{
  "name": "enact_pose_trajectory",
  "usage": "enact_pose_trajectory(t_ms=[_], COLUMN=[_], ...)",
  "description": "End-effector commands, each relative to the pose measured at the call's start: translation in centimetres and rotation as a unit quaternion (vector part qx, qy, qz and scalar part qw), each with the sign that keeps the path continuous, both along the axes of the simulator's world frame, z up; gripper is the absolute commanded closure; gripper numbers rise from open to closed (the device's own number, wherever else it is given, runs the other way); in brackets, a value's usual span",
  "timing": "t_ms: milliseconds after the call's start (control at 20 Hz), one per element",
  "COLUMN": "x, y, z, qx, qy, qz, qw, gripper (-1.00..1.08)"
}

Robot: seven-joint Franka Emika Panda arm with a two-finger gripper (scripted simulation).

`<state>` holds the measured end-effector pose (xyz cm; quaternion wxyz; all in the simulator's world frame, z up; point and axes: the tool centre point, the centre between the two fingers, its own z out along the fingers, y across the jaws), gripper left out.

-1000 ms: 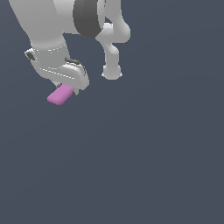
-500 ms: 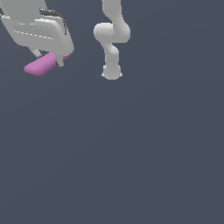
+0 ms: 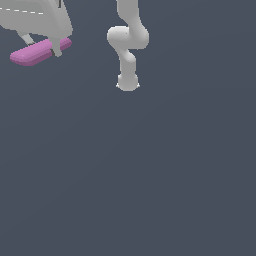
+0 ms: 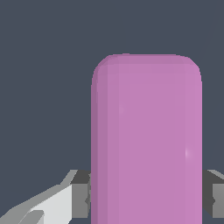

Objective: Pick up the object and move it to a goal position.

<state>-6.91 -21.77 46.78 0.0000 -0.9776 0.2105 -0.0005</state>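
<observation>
Wrist view: pink block (image 4: 146,140) sits clamped between both jaws.

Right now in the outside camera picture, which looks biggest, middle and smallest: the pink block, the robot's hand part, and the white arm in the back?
1. Arm column, tallest shape.
2. End effector, cropped by the frame edge and nearer the camera, so its rank against the arm is unsure.
3. Pink block, smallest.

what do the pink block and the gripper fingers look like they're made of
Pink block: looks like smooth plastic, uniform colour, rounded edges, a faint glint; being a render, uncertain. Gripper fingers: light grey, matte, perhaps painted metal or plastic, with darker pads against the block.
</observation>
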Motion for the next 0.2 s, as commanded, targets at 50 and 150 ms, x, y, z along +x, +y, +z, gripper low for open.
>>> enact_pose_trajectory(t_ms=[50,150], x=[-0.08,-0.08], y=[-0.19,-0.22], z=[0.62,0.7], qx=[0.0,0.0], qy=[0.0,0.0], qz=[0.0,0.0], qw=[1.0,1.0], gripper=[1.08,1.08])
